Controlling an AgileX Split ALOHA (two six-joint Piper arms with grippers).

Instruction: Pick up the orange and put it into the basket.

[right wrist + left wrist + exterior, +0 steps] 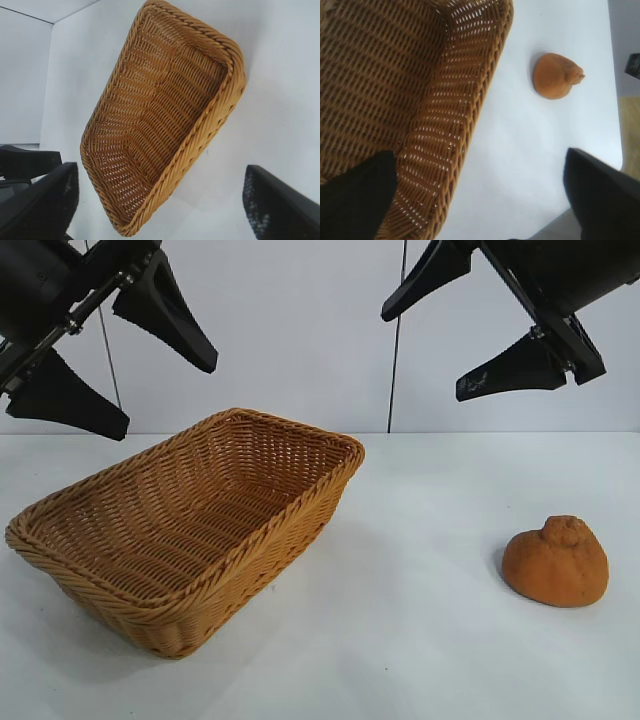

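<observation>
The orange (556, 561), dull orange-brown with a knob on top, lies on the white table at the right. It also shows in the left wrist view (556, 75). The woven tan basket (150, 600) stands at the left of the table, empty; it also shows in the left wrist view (485, 90) and the right wrist view (210, 125). My left gripper (120, 370) hangs open high above the basket's left end. My right gripper (425, 340) hangs open high above the table, up and left of the orange. Neither holds anything.
The white table (400, 640) runs from the basket to the orange. A pale wall with a dark vertical seam (397, 370) stands behind. The table's edge (615, 165) shows in the left wrist view.
</observation>
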